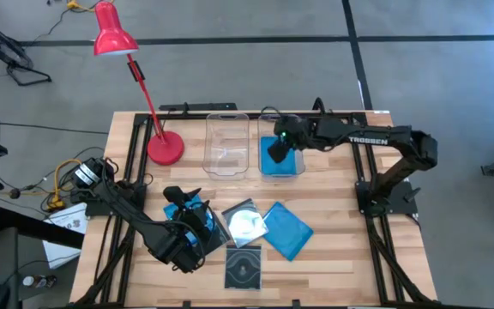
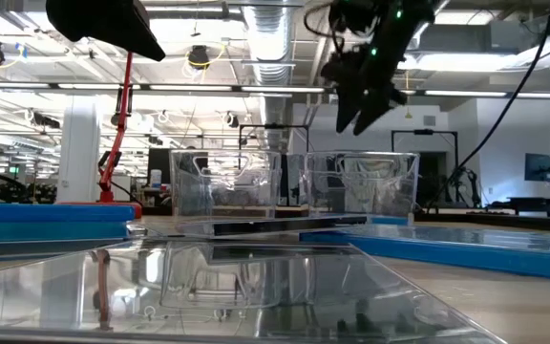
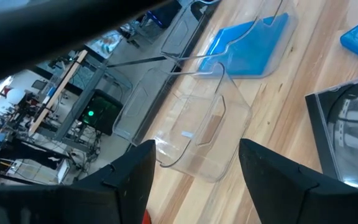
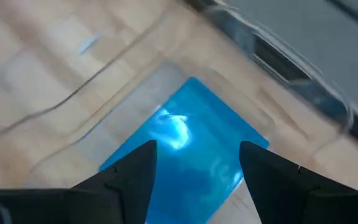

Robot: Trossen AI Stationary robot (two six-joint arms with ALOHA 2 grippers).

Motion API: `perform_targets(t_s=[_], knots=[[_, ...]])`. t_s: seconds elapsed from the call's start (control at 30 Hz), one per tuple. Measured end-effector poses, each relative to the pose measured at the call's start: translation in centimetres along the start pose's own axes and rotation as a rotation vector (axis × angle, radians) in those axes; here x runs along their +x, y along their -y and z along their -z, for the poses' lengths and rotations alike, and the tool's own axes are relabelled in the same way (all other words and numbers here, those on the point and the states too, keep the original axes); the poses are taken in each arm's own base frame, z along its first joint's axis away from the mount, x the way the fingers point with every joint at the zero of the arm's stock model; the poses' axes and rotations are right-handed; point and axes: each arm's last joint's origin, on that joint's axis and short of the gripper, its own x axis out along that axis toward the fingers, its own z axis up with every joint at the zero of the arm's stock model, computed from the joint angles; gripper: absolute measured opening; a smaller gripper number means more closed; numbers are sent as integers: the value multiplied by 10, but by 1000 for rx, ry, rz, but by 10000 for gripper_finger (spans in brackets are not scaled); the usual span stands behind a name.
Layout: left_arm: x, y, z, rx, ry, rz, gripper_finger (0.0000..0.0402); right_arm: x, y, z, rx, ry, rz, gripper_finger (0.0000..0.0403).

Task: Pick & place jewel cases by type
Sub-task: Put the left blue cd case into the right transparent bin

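The right clear bin (image 1: 297, 165) holds a blue jewel case (image 4: 188, 146) lying flat on its floor. My right gripper (image 1: 274, 154) (image 4: 197, 155) hangs open above that bin, holding nothing; the low view shows it (image 2: 359, 113) raised over the bins. The left clear bin (image 1: 227, 142) (image 3: 197, 134) holds nothing. On the table lie a blue case (image 1: 286, 229), a clear case showing a disc (image 1: 247, 221), a dark grey case (image 1: 243, 266), and a blue case (image 1: 178, 209) partly under my left gripper (image 1: 204, 225). That gripper (image 3: 197, 162) is open and holds nothing.
A red desk lamp (image 1: 114, 39) stands on its round base (image 1: 165, 148) at the table's far left, beside the left bin. The cases cluster at the table's near middle. Bare wood (image 1: 341, 249) lies toward the near right. Cables sit off the left edge (image 1: 67, 180).
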Motion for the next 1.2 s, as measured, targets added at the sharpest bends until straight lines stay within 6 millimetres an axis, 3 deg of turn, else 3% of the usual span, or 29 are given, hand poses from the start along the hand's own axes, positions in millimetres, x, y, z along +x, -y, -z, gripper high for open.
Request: perform_targets(t_s=[0.17,0.4,0.6,0.87,1.2], knots=[[0,2,-1,-26,9,9,226,-25,-27,11,-199,58,-69,221],[0,3,0,-26,-30,30,226,-74,-54,32,-337,191,-137,221],[-2,6,4,-25,-141,94,226,-100,-71,70,-403,328,-287,221],[-3,17,18,-47,-242,176,226,-87,-100,121,-408,562,-549,220],[8,54,2,41,-75,446,226,-54,-130,160,-507,455,-612,220]])
